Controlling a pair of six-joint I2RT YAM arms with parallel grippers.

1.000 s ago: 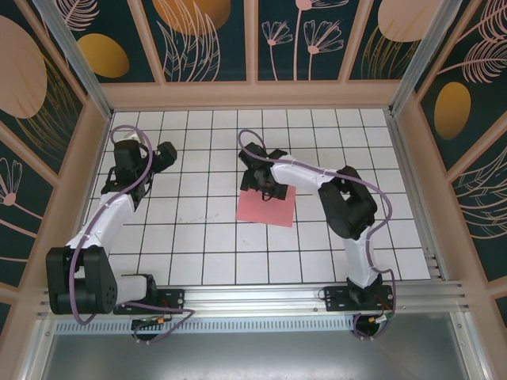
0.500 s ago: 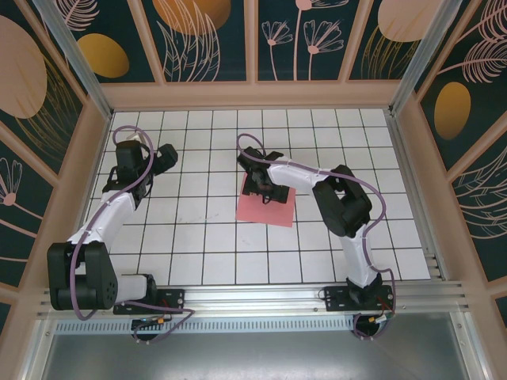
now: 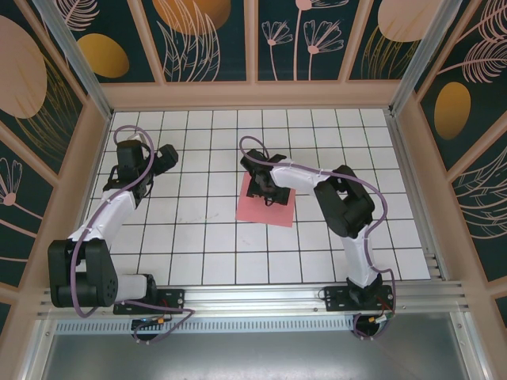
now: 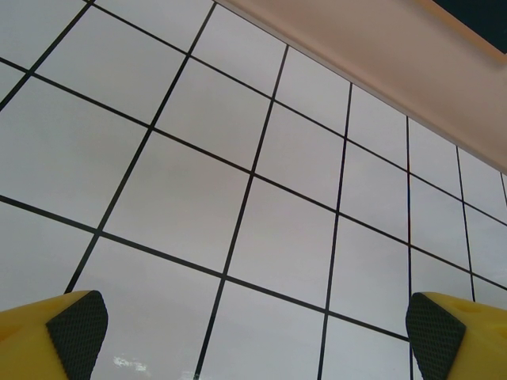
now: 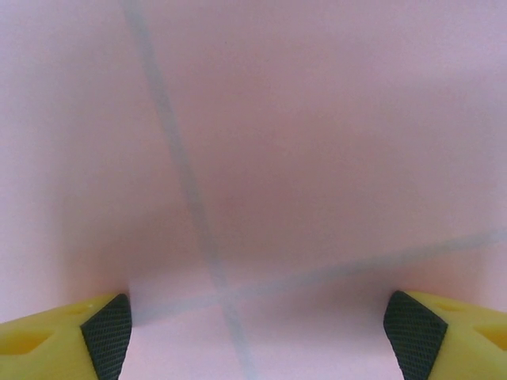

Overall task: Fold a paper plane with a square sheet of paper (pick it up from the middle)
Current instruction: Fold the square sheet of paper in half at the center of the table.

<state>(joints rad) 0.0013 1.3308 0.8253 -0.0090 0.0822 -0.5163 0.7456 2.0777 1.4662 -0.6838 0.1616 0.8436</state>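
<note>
Square sheet of paper (image 3: 265, 210) flat on tiles, mid-table, slightly right. Right gripper (image 5: 257, 328) down on its far half, jaws wide, not yet pinching. Left gripper (image 4: 257, 328) far left over bare tiles, wide, empty. Press lightly, close slowly, bunch a ridge mid-sheet without sliding it.

The square sheet of paper (image 3: 268, 210) lies flat on the table (image 3: 198, 253), near its middle. The right hand (image 3: 260, 188) is over the sheet's far part. The left hand (image 3: 167, 157) is well apart, toward the far left.
</note>
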